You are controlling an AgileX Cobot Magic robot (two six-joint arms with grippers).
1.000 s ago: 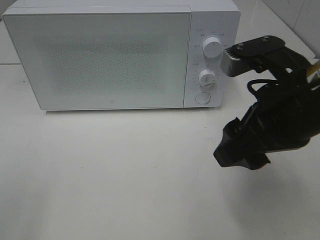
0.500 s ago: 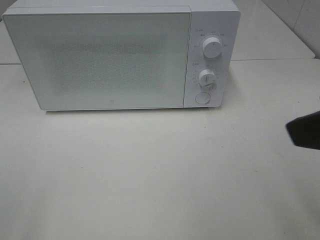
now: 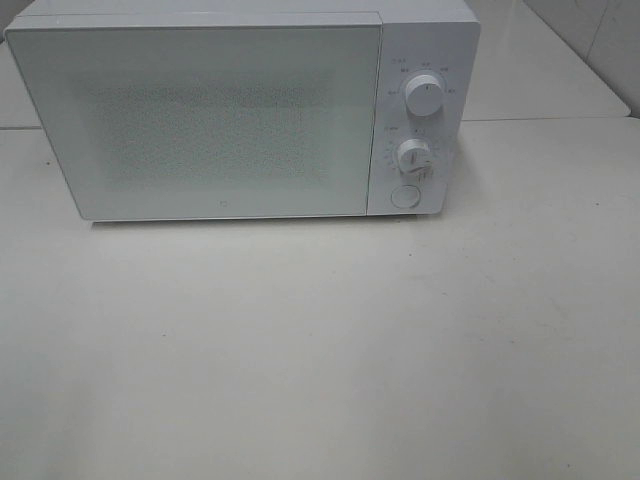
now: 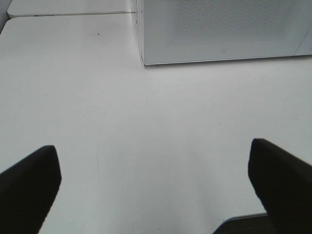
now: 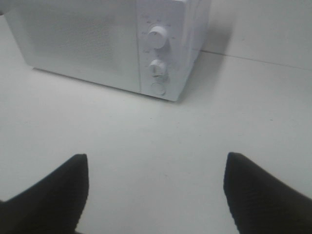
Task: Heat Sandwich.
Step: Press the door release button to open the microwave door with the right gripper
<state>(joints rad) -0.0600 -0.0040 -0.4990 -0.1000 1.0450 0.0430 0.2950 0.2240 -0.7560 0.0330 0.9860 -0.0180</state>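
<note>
The sandwich is out of view in every frame. A white microwave point(image 3: 240, 110) stands at the back of the table with its door shut; it also shows as the microwave point(image 4: 219, 29) in the left wrist view and the microwave point(image 5: 112, 44) in the right wrist view. Two dials point(image 3: 424, 96) and a round button point(image 3: 404, 196) sit on its right panel. My left gripper point(image 4: 153, 183) is open over bare table, with nothing between its fingers. My right gripper point(image 5: 156, 187) is also open and empty, well back from the microwave's control panel. Neither gripper shows in the exterior high view.
The white table point(image 3: 300, 340) stretches in front of the microwave. A seam point(image 3: 550, 119) between table sections runs behind it on the right. A tiled wall corner point(image 3: 600, 40) shows at the back right.
The right arm, which stood near the microwave's dials a second ago, has pulled away to the right and left the exterior high view. The microwave has not moved.
</note>
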